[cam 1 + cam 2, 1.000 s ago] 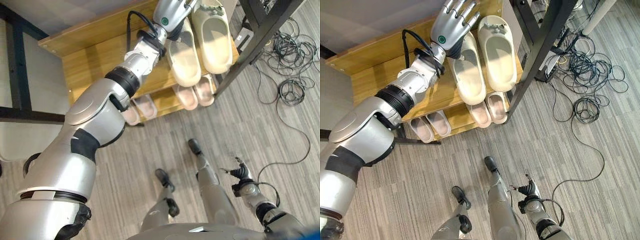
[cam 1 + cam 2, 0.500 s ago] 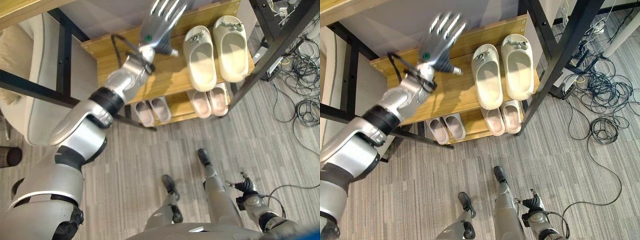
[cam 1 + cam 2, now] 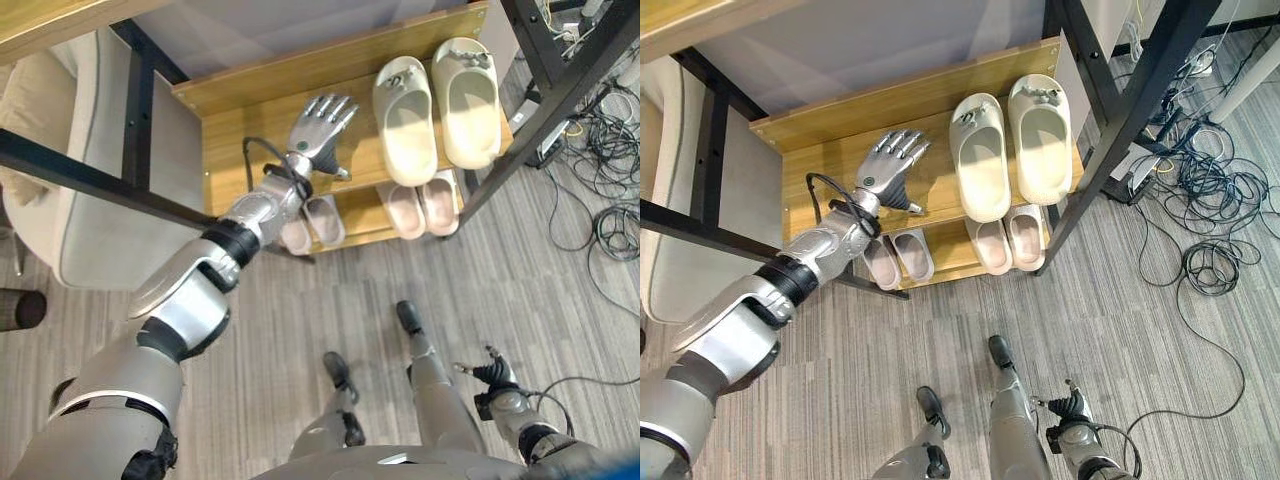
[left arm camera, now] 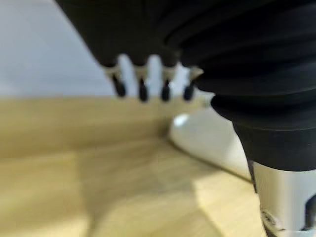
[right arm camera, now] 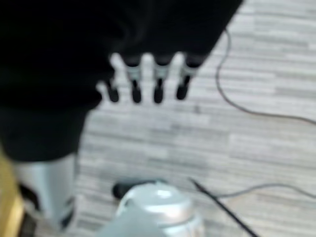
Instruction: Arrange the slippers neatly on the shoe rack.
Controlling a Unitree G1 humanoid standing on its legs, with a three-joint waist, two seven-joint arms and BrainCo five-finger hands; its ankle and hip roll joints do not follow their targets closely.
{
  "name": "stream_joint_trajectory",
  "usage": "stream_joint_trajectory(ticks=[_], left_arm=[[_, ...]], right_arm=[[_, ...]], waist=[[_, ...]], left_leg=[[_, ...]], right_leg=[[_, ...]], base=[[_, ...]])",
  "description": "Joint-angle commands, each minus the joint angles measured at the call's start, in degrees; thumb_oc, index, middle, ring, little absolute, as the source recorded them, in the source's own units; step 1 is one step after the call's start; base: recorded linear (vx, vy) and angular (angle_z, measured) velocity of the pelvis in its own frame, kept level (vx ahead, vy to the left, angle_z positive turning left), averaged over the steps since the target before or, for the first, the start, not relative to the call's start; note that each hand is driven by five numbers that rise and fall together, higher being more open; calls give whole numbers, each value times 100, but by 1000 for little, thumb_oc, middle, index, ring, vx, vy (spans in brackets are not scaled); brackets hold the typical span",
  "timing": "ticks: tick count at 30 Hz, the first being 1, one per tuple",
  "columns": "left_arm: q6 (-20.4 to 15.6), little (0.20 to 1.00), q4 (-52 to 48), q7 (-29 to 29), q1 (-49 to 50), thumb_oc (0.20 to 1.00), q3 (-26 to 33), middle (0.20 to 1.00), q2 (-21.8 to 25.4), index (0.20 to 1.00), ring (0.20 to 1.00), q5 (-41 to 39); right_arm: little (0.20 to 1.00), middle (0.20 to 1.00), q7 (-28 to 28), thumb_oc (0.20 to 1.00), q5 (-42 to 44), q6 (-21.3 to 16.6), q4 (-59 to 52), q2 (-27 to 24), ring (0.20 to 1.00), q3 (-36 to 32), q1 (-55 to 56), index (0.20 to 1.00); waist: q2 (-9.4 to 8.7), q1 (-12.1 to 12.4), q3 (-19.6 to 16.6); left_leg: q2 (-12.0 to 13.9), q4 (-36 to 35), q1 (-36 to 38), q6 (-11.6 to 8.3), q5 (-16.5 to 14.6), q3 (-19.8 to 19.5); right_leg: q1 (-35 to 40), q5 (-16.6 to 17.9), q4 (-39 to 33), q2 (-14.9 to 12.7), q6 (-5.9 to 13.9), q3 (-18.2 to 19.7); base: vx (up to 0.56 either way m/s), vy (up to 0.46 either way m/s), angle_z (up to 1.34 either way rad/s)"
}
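Slippers [image 3: 1012, 140] lay paired on the shoe rack [image 3: 830, 125]'s top shelf, while the left hand [image 3: 890, 165], fingers spread and empty, had drawn back leftward, suggesting placement was done.

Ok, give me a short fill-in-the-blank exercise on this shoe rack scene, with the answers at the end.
1. The pair of cream slippers lies on the ____ shelf of the shoe rack.
2. The left hand hovers over that shelf with its fingers ____.
3. On the lower shelf lie ____ pairs of pink slippers.
4. The right hand hangs low over the ____.

Answers: top; open; two; floor
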Motion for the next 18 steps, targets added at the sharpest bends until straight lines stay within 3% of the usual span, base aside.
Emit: stream_joint_trajectory(ticks=[1,13,18], left_arm=[[-42,1000,375,-25,-443,1000,487,1000,-62,1000,1000,-462],[-47,1000,1000,-152,-526,1000,706,1000,-969,1000,1000,-1314],[-221,1000,1050,-155,-525,1000,1038,1000,-1383,1000,1000,-2315]], right_arm=[[1000,1000,-43,1000,-53,43,60,-111,1000,209,112,1000],[1000,1000,-22,1000,17,154,165,-208,1000,246,-104,1000],[1000,1000,-33,1000,123,193,206,-217,1000,253,-211,1000]], waist=[[15,-8,31],[182,-49,3],[203,-42,-9]], left_leg=[[358,25,26,-339,-167,-674],[380,25,125,-365,-136,-608],[382,25,131,-368,-117,-632]], right_leg=[[216,-152,-371,-195,285,-472],[270,-173,-379,-193,261,-413],[284,-168,-388,-207,253,-425]], base=[[0,0,0],[1,-5,-1],[2,-11,-1]])
